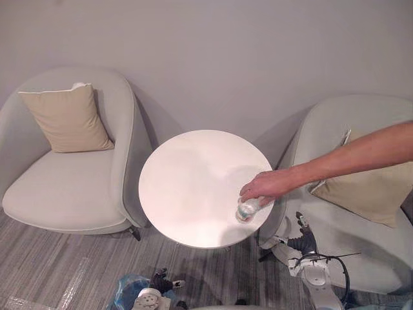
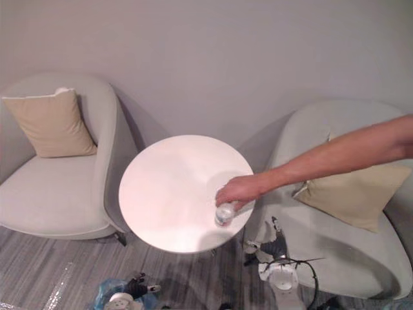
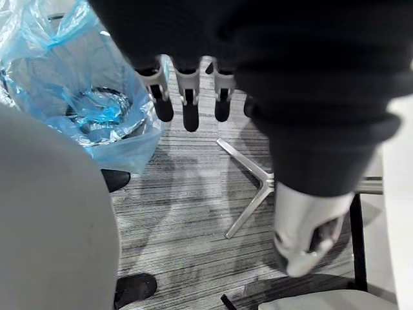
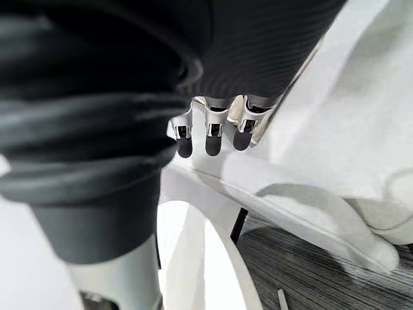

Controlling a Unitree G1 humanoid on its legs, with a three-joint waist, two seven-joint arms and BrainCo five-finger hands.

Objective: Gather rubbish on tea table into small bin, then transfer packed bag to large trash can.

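Left eye view: a round white table (image 1: 187, 194) sits mid-frame between two pale armchairs. A person's hand (image 1: 264, 186) reaches in from the right edge and rests on a small clear bottle (image 1: 247, 208) at the table's lower right rim. That bottle is the one piece of rubbish to be seen on the tabletop, and the person's fingers cover its top.

At the bottom left of the same view is the small bin (image 3: 132, 143), lined with a blue bag, on the striped floor. The robot's left hand (image 3: 188, 97) hangs just beside it, fingers hanging loosely straight and thumb apart, holding nothing. The right hand (image 4: 210, 132) hangs low at the lower right, between the table edge and the right armchair (image 1: 348, 226), fingers likewise relaxed and empty.

The bottle looks like thin plastic, so it is probably very light, smooth and easy to dent or knock over. It may roll if nudged. The middle of its body seems the best place to grip it, thumb on one side and fingers on the other, with gentle pressure. The right hand is the nearer one. Reaching in should wait until the person's hand is clear.
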